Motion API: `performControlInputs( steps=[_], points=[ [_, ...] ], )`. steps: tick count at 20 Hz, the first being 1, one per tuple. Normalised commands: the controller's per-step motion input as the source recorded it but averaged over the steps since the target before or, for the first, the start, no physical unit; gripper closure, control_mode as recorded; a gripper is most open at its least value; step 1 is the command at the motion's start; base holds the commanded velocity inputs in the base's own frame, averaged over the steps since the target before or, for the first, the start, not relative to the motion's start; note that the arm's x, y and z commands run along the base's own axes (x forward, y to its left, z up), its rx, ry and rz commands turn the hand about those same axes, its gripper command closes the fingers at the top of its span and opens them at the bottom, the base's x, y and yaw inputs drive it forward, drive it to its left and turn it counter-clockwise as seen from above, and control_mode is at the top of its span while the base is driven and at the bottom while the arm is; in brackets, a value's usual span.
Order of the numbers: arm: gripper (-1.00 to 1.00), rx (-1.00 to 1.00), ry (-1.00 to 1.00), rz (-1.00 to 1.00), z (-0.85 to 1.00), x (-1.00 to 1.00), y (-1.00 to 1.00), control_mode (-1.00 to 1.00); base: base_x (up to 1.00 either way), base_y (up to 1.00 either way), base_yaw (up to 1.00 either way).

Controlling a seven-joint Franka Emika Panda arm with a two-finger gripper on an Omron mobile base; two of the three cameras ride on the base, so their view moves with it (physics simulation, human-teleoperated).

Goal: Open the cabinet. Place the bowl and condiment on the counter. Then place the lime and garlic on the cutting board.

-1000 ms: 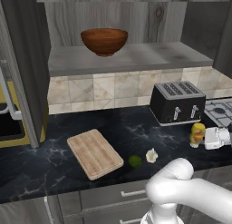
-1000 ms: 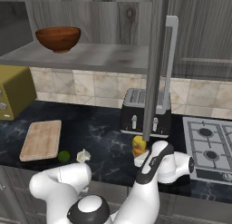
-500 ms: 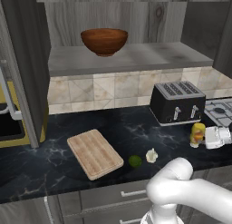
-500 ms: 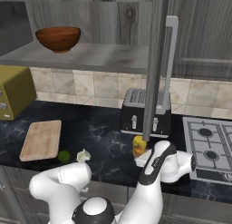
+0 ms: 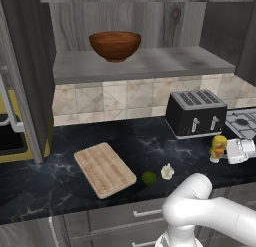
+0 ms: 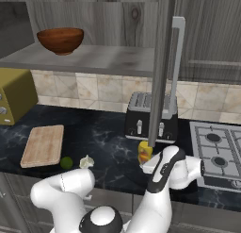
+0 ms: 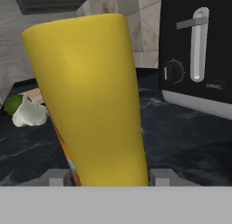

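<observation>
The cabinet (image 5: 25,66) stands open, and the brown bowl (image 5: 115,45) (image 6: 60,40) sits on its shelf. My gripper (image 5: 223,150) (image 7: 108,177) is shut on the yellow condiment (image 5: 218,147) (image 6: 144,153) (image 7: 90,96), held upright low at the counter (image 5: 125,141) in front of the toaster. I cannot tell whether its base touches the worktop. The lime (image 5: 148,178) (image 6: 66,162) (image 7: 12,104) and garlic (image 5: 167,171) (image 6: 86,162) (image 7: 29,114) lie side by side on the counter, just right of the cutting board (image 5: 104,168) (image 6: 43,145).
A black toaster (image 5: 196,112) (image 6: 150,118) (image 7: 199,51) stands behind the bottle, with a stove (image 5: 245,122) (image 6: 219,154) to its right. The right cabinet door (image 6: 162,62) hangs edge-on above the gripper. A yellow appliance (image 6: 16,93) sits at the far left.
</observation>
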Motion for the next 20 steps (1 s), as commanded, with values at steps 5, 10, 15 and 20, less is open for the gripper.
performControlInputs(
  steps=[5,10,15,20],
  points=[
    [-1.0,0.0,-0.01,0.02,-0.01,0.0,-0.14,-1.0,0.0,0.0,0.0],
    [-1.0,0.0,-0.09,-0.02,0.0,0.0,-0.2,-1.0,0.0,0.0,0.0],
    [-1.0,0.0,-0.14,-0.08,0.0,0.0,-0.03,-1.0,0.0,0.0,0.0],
    [-1.0,0.02,-0.13,-0.19,0.19,-0.2,-0.09,-1.0,0.0,0.0,0.0]
  ],
)
